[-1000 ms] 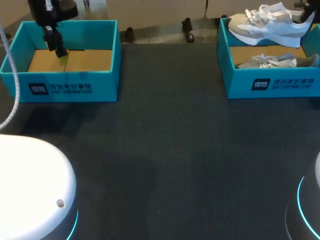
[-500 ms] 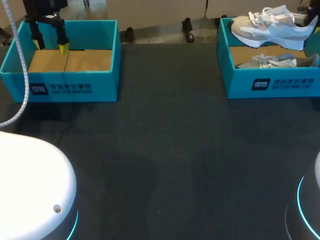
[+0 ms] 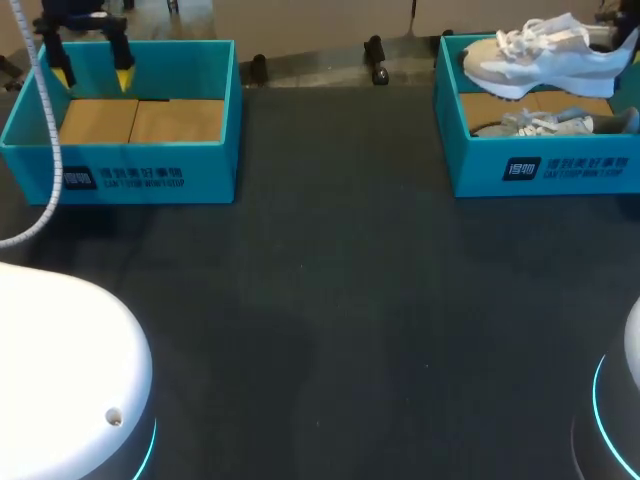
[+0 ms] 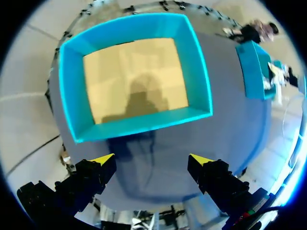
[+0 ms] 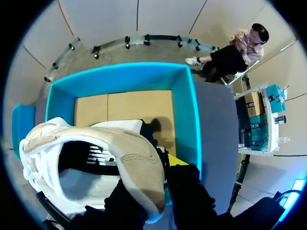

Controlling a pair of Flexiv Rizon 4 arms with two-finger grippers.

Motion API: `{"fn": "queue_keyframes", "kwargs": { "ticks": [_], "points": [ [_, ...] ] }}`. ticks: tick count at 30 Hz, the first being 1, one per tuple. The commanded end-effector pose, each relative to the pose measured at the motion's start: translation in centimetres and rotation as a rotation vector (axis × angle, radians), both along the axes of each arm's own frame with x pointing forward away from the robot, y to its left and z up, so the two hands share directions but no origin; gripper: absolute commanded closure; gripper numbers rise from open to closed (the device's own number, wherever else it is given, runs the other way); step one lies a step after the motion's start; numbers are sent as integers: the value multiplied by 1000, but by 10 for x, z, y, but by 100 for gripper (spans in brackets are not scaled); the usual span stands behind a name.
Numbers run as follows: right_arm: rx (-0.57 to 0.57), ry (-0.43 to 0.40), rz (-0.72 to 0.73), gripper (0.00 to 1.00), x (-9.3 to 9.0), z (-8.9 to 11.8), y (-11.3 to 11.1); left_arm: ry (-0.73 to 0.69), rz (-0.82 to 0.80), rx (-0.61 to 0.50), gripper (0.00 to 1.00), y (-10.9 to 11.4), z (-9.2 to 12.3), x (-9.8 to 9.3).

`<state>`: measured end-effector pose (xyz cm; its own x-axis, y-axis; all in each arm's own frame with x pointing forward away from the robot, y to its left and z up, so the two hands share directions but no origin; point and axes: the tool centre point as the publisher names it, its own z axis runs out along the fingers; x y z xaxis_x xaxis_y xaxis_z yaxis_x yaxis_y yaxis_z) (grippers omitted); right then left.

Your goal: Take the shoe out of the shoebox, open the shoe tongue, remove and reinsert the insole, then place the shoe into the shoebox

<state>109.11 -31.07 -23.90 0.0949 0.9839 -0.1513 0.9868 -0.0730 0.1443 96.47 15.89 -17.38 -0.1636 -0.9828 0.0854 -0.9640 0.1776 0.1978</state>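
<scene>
A white and beige shoe (image 3: 545, 55) hangs above the right teal shoebox (image 3: 540, 170). My right gripper (image 5: 160, 167) is shut on the shoe's heel collar (image 5: 144, 167), with the box's cardboard floor (image 5: 139, 108) below it. A second shoe (image 3: 555, 122) lies inside that box. My left gripper (image 3: 93, 77) stands open over the back left of the empty left shoebox (image 3: 120, 175). In the left wrist view the left gripper (image 4: 152, 159) holds nothing, and the empty left shoebox (image 4: 134, 79) lies ahead of it.
The two boxes stand at the table's far corners, and dark tabletop (image 3: 330, 300) lies between them and toward the front. My arms' white bases (image 3: 60, 380) rise at the front corners.
My left gripper has risen slightly above the left box toward its back left corner and turned so both yellow tips show. The held shoe has shifted slightly to the right.
</scene>
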Motion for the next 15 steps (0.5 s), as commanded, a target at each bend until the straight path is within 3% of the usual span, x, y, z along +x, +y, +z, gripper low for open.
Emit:
{"fn": "queue_keyframes", "kwargs": {
  "ticks": [1, 8, 15],
  "points": [
    [12, 24, -3, 100, 16, 0, -10, -184, 51, -8, 0, 13, 13, -34],
    [9, 27, 8, 100, 22, -1, -18, -270, 48, 62, 0, 31, 16, -35],
    [13, 22, -1, 100, 21, -6, -25, -270, 48, 62, 0, 31, 16, -35]
  ]
}}
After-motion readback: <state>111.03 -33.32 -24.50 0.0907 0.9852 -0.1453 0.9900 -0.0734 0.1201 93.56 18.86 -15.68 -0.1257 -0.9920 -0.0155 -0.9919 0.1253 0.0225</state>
